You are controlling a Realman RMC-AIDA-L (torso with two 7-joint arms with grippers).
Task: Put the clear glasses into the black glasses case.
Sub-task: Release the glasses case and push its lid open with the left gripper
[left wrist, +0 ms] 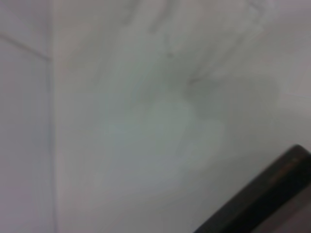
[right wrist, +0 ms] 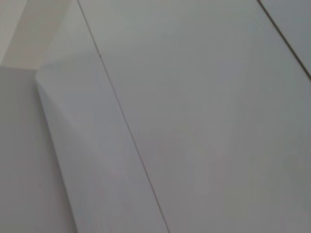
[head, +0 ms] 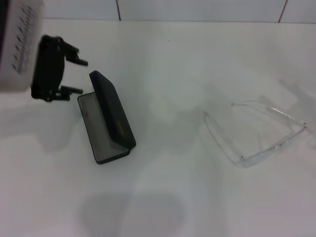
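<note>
While fingers gape, left gripper (head: 76,76) hovers beside open black glasses case (head: 106,118) | clear glasses (head: 256,131) unfolded, apart

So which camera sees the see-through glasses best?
The head view. The clear plastic wraparound glasses lie whole on the white table, temple arms unfolded, apart from the open matte black rectangular glasses case. The left wrist view shows only a corner of that case; the right wrist view shows no glasses.

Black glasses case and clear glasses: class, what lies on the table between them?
Nothing. In the head view, only bare white table lies between the open black glasses case and the clear glasses. The left gripper hovers beside the case.
</note>
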